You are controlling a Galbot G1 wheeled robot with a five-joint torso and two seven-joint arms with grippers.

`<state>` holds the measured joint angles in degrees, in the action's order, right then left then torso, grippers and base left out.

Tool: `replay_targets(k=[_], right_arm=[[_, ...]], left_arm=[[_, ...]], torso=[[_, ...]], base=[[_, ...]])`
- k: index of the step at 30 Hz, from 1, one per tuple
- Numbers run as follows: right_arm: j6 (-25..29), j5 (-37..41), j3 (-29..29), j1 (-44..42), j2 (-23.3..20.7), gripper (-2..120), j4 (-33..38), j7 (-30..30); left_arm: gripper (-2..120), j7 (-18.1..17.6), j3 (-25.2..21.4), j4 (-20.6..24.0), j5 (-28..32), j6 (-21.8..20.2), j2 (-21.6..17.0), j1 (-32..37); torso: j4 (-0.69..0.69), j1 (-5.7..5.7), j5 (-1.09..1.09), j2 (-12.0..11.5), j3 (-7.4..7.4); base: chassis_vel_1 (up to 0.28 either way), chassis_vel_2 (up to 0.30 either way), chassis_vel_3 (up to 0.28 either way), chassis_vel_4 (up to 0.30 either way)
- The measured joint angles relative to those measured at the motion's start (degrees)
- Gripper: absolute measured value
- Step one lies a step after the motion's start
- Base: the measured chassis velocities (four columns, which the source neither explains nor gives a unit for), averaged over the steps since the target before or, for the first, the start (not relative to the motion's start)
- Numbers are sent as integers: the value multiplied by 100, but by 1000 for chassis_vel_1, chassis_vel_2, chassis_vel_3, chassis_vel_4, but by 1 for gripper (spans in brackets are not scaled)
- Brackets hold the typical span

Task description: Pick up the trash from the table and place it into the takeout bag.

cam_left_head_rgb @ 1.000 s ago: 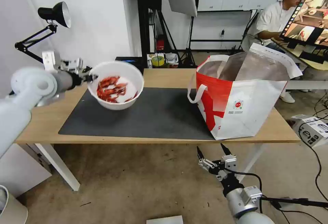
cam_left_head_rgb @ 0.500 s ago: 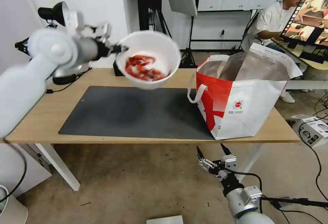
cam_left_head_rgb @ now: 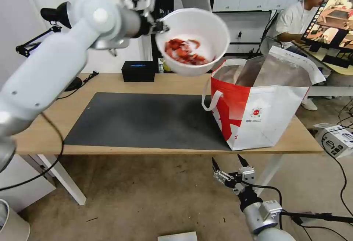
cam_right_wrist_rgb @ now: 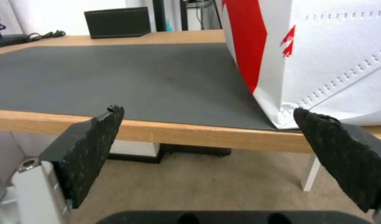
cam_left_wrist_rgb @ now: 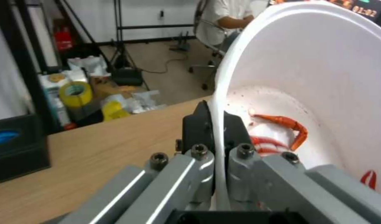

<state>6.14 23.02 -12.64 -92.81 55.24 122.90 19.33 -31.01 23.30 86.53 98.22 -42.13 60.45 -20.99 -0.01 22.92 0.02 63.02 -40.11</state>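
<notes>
Fingers (cam_left_wrist_rgb: 198, 127) pinch smooth round white bowl (cam_left_head_rgb: 206, 24) rim; left gripper (cam_left_head_rgb: 159, 27).

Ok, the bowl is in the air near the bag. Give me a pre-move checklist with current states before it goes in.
1. Left end effector clamped on the white bowl rim: ok.
2. Shell scraps inside the bowl: ok.
3. Takeout bag upright, mouth open: ok.
4. Bowl fully over the bag mouth: not ok, it hangs beside the bag's left edge.
5. Right end effector open, below the table edge, out of the way: ok.
</notes>
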Motion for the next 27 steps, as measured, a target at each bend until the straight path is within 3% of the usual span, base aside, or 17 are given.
replay_targets(k=[9,14,27], right_arm=[[0,0,0,0,0,100,0,0],[0,0,0,0,0,100,0,0],[0,0,0,0,0,100,0,0]], left_arm=[[0,-39,156,-574,-51,0,869,-190],[0,139,377,-1016,-499,1,1445,-165],[0,509,745,-1204,-1530,289,1677,92]], torso=[[1,0,-1,0,0],[-1,0,0,0,0],[1,0,-2,0,0]], base=[[0,0,0,0],[0,0,0,0],[0,0,0,0]])
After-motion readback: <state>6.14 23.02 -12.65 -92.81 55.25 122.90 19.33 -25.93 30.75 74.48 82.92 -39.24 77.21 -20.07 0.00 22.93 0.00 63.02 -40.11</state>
